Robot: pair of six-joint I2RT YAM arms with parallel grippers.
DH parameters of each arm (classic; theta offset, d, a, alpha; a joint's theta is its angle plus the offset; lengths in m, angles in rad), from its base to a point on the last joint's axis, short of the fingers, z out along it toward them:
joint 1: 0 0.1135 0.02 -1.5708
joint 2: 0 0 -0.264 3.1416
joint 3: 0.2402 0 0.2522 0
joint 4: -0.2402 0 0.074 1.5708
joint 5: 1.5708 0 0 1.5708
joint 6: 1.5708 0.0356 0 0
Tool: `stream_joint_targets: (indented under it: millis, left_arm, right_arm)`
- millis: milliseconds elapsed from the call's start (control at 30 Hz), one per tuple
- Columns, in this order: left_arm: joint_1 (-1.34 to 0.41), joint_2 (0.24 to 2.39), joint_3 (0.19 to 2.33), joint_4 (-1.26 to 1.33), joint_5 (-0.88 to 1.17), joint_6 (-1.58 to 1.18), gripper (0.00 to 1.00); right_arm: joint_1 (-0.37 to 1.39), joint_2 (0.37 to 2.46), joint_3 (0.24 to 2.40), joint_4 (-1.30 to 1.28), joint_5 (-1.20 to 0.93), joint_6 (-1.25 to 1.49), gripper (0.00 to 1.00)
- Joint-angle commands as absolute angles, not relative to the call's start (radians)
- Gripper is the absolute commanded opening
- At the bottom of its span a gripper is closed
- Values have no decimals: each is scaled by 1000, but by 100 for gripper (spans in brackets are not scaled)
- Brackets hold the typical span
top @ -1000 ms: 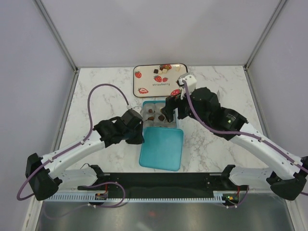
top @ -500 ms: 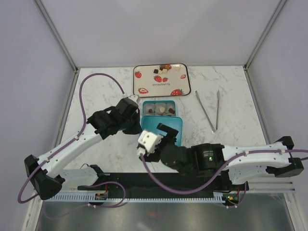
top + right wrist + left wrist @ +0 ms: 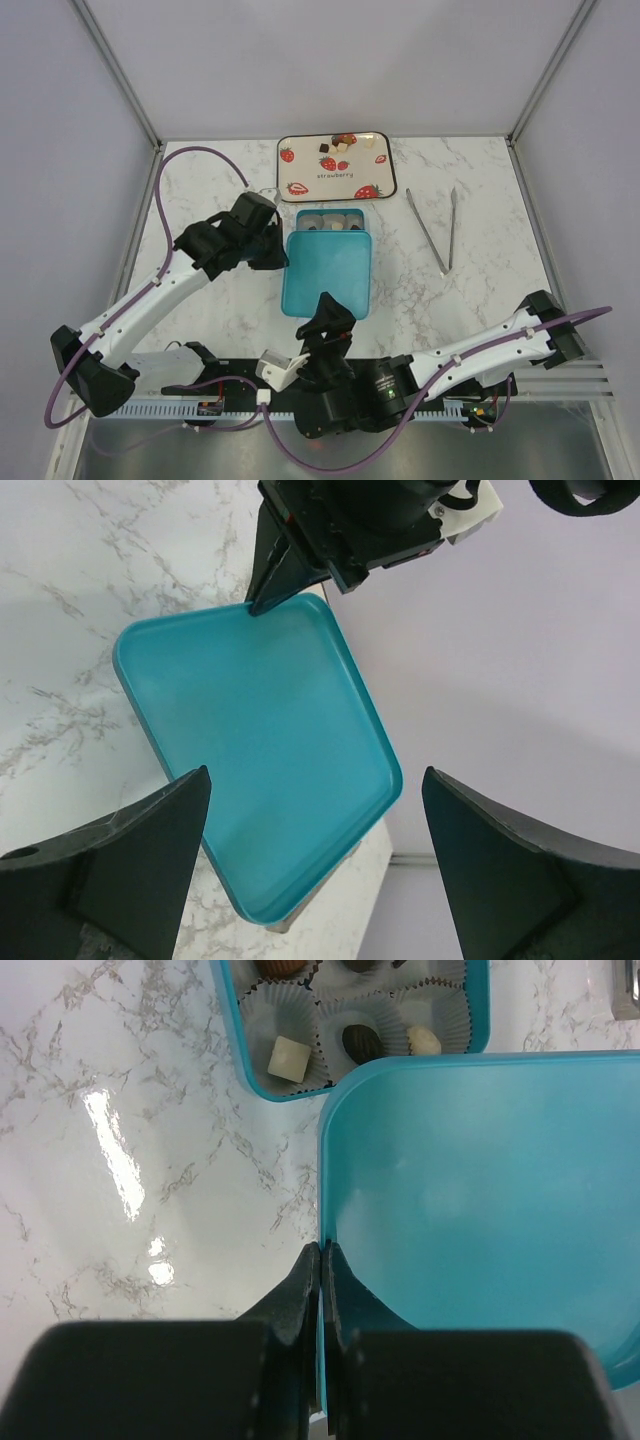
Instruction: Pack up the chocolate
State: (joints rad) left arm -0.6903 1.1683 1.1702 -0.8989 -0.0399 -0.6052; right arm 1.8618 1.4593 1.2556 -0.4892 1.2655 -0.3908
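Marble-veined white table fills the floor of a pale-walled booth. Our left pincer is closed tight on the left rim of the flat teal plastic lid. It holds the lid by that thin edge alone, over the near part of the open teal box; whether lid and box touch, we cannot tell. Our right pincer gapes wide and holds nothing, high near the arm bases. Some of the small brown and white chocolate pieces sit in paper cups inside the box; more lie on the strawberry-printed tray at the far side.

We judge three risks:
- So slim a grip may let the lid swing or slip.
- Lowered askew, the lid could catch the box wall and shove the box.
- Closing now would leave the tray's pieces unpacked.
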Motion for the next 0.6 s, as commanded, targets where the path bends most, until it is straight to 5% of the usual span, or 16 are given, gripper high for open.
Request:
stream_joint_targets:
  millis: [0,567]
  left_arm:
    - [-683,1161,1224,-902,-5,-575,2]
    - [-669,1187,1284,-925,43,-577,2]
  right_arm:
    - [1873,1493,1233,-514,1407,-436,96]
    - [1876,1620,1166,-851,1491,-130,97]
